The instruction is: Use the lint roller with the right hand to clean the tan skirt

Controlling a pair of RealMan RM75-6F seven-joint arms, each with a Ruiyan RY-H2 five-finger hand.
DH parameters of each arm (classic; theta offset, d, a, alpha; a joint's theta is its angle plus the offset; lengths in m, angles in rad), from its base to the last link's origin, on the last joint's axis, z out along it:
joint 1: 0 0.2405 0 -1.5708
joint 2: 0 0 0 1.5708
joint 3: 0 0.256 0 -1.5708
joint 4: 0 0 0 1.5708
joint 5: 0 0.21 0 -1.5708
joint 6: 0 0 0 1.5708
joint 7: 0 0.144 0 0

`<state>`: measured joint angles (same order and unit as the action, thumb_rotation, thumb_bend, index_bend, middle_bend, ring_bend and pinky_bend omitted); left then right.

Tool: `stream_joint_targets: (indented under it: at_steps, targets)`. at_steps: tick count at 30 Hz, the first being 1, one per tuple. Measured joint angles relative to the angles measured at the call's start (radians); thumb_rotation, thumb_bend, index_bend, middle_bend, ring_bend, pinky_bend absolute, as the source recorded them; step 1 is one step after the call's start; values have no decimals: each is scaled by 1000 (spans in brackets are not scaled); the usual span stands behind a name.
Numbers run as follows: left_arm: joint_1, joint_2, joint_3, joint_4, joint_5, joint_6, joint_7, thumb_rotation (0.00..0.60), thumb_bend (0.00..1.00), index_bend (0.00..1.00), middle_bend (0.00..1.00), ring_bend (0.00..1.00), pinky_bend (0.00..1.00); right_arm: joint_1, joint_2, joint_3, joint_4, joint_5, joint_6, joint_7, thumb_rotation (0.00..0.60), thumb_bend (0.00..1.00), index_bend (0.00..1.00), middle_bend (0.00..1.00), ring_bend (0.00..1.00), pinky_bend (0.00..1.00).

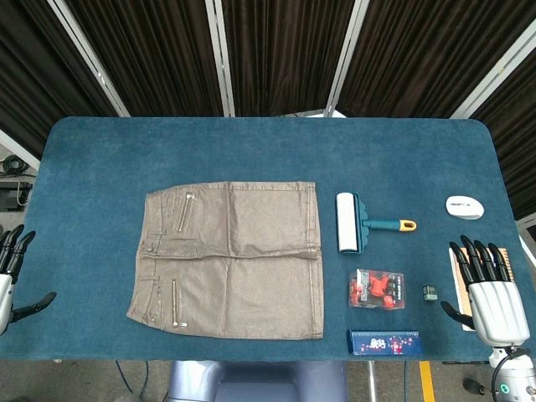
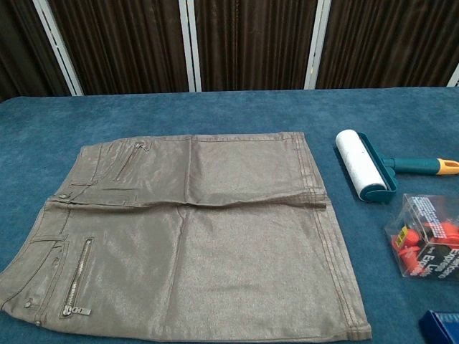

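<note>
Lint roller (image 1: 349, 222) lies on the blue bench (image 1: 268, 151) just to the right of the tan skirt (image 1: 230, 260), close to the skirt's right edge but not touching it, its white roll (image 2: 361, 163) set in a teal frame and its teal handle with a yellow tip (image 1: 406, 224) pointing away from the skirt. Nothing holds it. The skirt is spread flat with a crease running across its middle, its waistband and zips (image 2: 79, 276) on the side far from the roller. Below the roller, toward the near edge of the bench, sits a clear box of red pieces (image 1: 376, 289), and nearer still a flat dark blue box (image 1: 384, 341). Right of the clear box is a small dark object (image 1: 430, 292) that is too small to make out. Well to the right of the roller's handle tip rests a white oval object (image 1: 464, 207). The right hand (image 1: 490, 289) hangs at the near right corner of the bench, well apart from the roller, its dark fingers (image 1: 476, 260) extended and spread with nothing in them, over a pale flat strip (image 1: 457, 272) partly hidden beneath it. The left hand (image 1: 10, 276) shows only partly at the left edge, off the far side of the skirt from the roller, fingers apart and empty. The chest view shows neither hand.
</note>
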<state>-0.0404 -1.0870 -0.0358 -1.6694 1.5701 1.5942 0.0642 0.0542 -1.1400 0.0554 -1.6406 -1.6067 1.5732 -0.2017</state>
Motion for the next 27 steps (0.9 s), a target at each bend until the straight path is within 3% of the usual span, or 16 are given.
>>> stream_joint_targets:
  at_steps: [11, 18, 21, 23, 27]
  targets:
    - [-5, -2, -3, 7, -3, -8, -6, 600, 0, 0, 0, 0, 0, 11, -6, -1, 1, 12, -32, -1, 600, 0, 0, 0, 0, 0]
    - [-16, -13, -14, 12, -13, -19, 7, 600, 0, 0, 0, 0, 0, 86, -3, 32, 3, 61, -158, -9, 600, 0, 8, 12, 0, 0]
    - [-19, -21, -19, 20, -26, -26, 17, 600, 0, 0, 0, 0, 0, 145, 4, 57, 3, 105, -267, -10, 600, 0, 79, 105, 44, 8]
    - [-22, -26, -24, 24, -37, -31, 22, 600, 0, 0, 0, 0, 0, 199, 5, 81, 11, 144, -354, -10, 600, 10, 154, 212, 138, 87]
    - [-26, -33, -33, 32, -63, -41, 32, 600, 0, 0, 0, 0, 0, 313, -10, 133, 52, 230, -515, -7, 600, 132, 206, 320, 267, 206]
